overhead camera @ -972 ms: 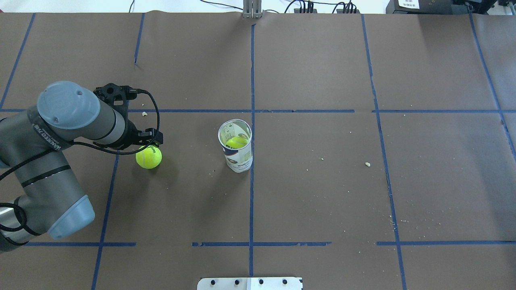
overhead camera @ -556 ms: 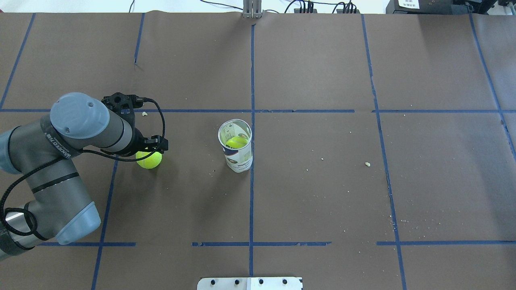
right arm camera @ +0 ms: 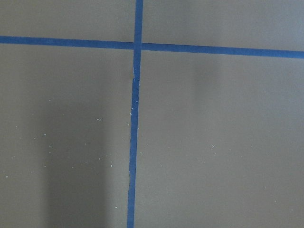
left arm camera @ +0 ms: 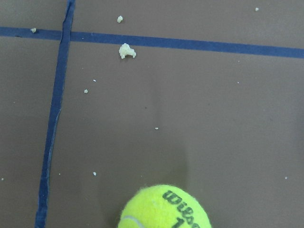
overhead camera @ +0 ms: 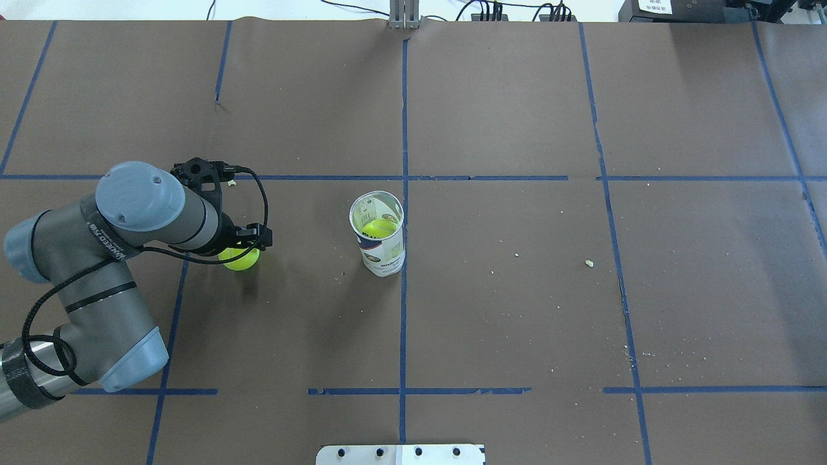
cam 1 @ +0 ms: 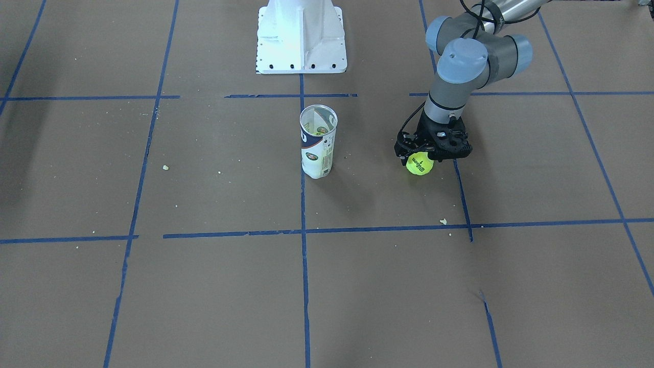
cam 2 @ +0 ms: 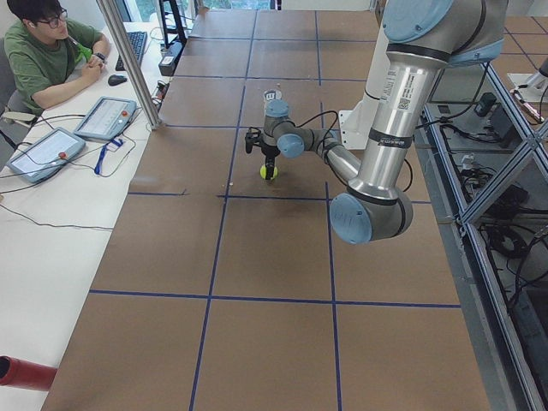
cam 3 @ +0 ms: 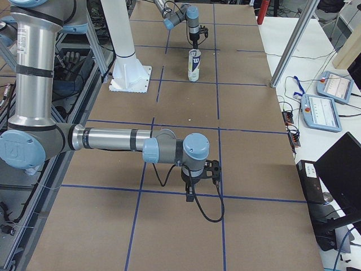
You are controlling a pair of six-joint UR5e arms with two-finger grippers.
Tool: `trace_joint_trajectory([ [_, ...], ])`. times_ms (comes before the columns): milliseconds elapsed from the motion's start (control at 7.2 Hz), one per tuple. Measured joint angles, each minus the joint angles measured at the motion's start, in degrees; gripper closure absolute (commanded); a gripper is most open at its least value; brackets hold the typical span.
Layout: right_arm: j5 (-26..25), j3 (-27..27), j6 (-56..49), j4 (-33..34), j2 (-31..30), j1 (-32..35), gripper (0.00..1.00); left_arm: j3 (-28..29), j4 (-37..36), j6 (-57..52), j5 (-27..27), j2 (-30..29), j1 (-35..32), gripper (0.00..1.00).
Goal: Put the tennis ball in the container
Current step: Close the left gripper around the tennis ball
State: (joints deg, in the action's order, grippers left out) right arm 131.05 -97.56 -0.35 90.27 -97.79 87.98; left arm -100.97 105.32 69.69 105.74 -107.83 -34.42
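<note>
A yellow-green tennis ball (overhead camera: 241,259) with black Wilson lettering rests on the brown table, also seen low in the left wrist view (left arm camera: 164,210). My left gripper (overhead camera: 236,245) hangs directly over it, its black fingers standing either side of the ball (cam 1: 420,165), open. The container (overhead camera: 378,239), a clear tube with a white and blue label, stands upright to the right of the ball with its mouth open; another yellow ball (overhead camera: 380,227) lies inside it. My right gripper (cam 3: 201,176) shows only in the exterior right view, over bare table far from both; it is open.
The white robot base (cam 1: 301,36) stands on my side of the tube. Blue tape lines cross the brown table, and small crumbs (left arm camera: 126,50) lie near the ball. An operator (cam 2: 47,51) sits at a side desk with tablets.
My left arm has lowered over the ball, so the gripper covers more of it. The ball and tube have not moved.
</note>
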Motion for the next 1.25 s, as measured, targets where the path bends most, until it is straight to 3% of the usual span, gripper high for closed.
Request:
trace_joint_trajectory([
  [556,0.00,0.00,0.00,-0.01,-0.03,0.00,0.00,1.84,1.14,0.03,0.05,0.07,0.69,0.04],
  [833,0.00,0.00,0.00,-0.01,-0.03,0.00,0.00,2.02,1.57,0.17,0.09,0.06,0.89,0.79],
  [972,0.00,0.00,0.00,0.01,-0.03,0.00,0.00,1.83,1.62,0.23,0.16,0.02,0.92,0.99],
  [1250,0.00,0.00,0.00,0.02,-0.02,0.00,0.00,0.57,1.46,0.19,0.27,0.09,0.86,0.99],
])
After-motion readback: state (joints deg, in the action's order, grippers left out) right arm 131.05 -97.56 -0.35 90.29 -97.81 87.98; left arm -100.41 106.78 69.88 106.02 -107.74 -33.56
